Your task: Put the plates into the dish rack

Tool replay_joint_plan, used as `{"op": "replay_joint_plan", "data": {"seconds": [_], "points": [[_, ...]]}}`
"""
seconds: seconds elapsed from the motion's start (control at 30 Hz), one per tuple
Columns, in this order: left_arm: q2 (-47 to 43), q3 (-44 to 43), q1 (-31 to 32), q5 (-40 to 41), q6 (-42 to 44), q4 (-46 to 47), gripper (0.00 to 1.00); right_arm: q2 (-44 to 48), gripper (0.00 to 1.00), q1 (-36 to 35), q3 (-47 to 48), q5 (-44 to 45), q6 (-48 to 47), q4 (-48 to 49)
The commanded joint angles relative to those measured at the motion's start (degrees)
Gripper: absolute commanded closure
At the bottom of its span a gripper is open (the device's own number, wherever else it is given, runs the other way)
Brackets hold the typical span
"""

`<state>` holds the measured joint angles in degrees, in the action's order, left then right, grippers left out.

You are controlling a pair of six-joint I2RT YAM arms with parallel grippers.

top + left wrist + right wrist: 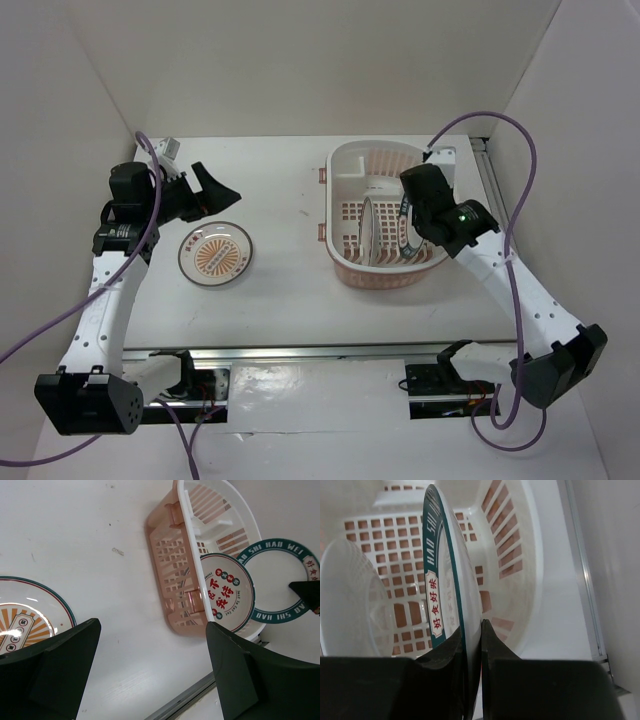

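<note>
White table (285, 300) carries the orange plate (215, 252) flat at the left, face up, well apart from the rack (335, 200). The left gripper (212, 195) hangs over the table just beyond that plate's far edge, near it but not touching. Its jaws stand wide apart with nothing between them. From the left wrist, the plate's rim and sunburst show only at the left edge, past one dark finger, and bare table fills the gap between the fingers. The rack sits right of centre, an oval white basket with slotted sides and a peach grid base. One plate stands on edge inside it. It is the red plate, its printed face turned toward the left arm. The green plate (434, 570) is held above the rack, to the right of the red one, upright or nearly so, and the two are close together; whether they touch cannot be told. The right gripper (470, 632) is above the right side of the rack and pinches the green plate at the rim. Its jaws are drawn narrow, one finger on each face of the plate. The right wrist view does not show the plate's lower edge.
</note>
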<state>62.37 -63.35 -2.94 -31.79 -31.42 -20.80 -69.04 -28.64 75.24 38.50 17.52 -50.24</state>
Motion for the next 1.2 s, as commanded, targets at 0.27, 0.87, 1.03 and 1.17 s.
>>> {"op": "replay_joint_plan", "data": {"seconds": [0.27,0.87,1.03,1.17], "points": [[-1.5,0.1,-0.1,-0.6,1.5,2.1,0.00,1.0,1.00,-3.8,-4.3,-1.2,3.7,7.5],[-2.0,0.6,-0.1,0.0,1.5,2.1,0.00,-0.6,1.00,-4.8,-9.4,0.0,5.5,8.1],[-2.0,0.6,-0.1,0.0,2.1,2.1,0.00,-1.1,1.00,-4.8,-10.0,0.0,5.5,8.6],[-2.0,0.6,-0.1,0.0,2.1,2.1,0.00,-1.6,1.00,-4.8,-10.5,1.2,5.5,8.6]]}}
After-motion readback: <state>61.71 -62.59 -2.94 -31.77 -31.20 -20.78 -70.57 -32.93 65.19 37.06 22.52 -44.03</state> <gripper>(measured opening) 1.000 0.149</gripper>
